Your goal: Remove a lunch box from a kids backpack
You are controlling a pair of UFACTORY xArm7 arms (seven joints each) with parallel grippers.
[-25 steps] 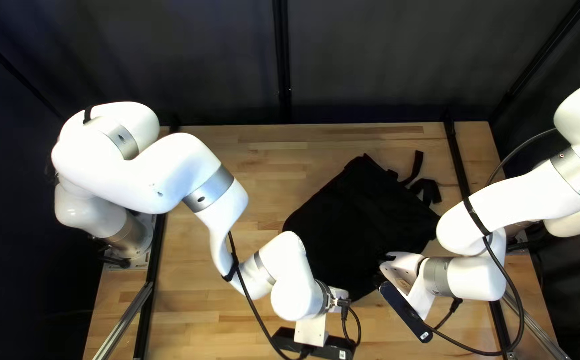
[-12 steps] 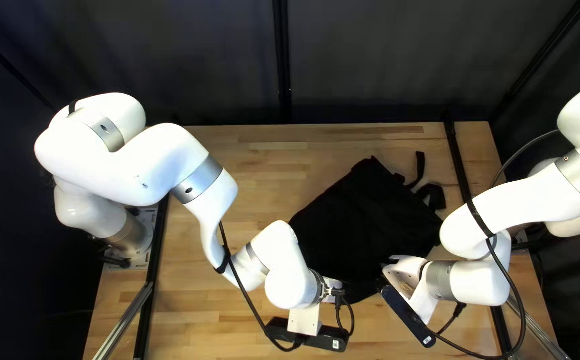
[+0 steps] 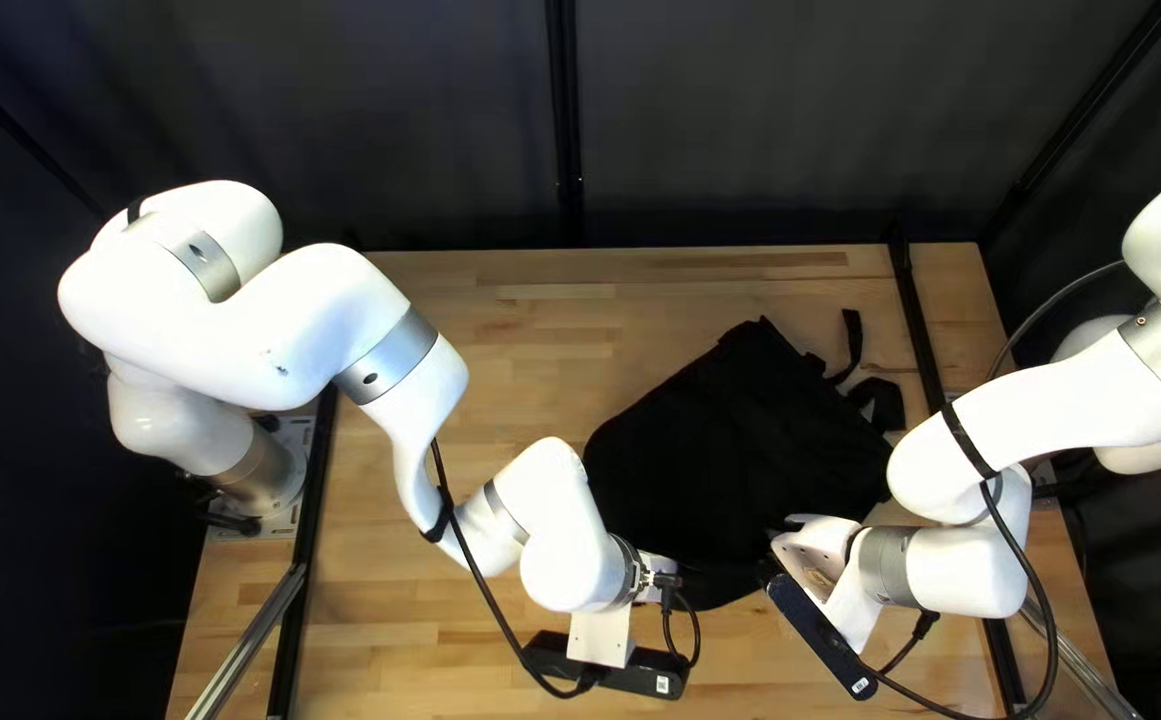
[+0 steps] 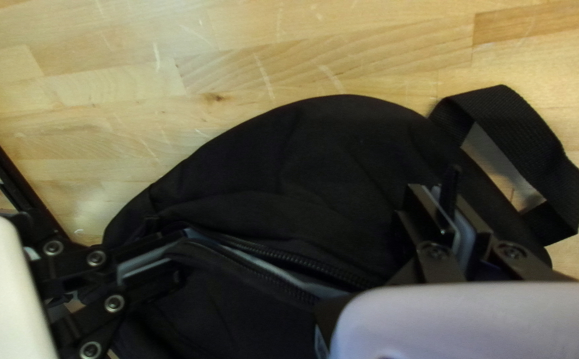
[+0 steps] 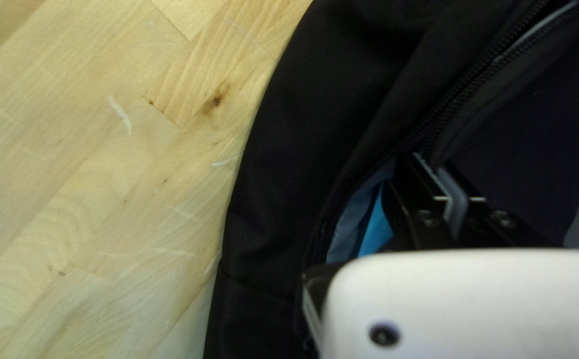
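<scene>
Right gripper (image 3: 791,524) is clamped on the backpack (image 3: 727,454) at its open zip (image 4: 276,256); left gripper (image 3: 656,571) is closed on a narrow black piece of it. Within the opening, beside the right gripper, a bright-blue item (image 5: 377,229) shows against the pale lining (image 5: 348,233); whether this is the lunch box cannot be told. Backpack lies on the tabletop (image 3: 527,307) between both arms, strap (image 3: 852,344) toward the far edge.
</scene>
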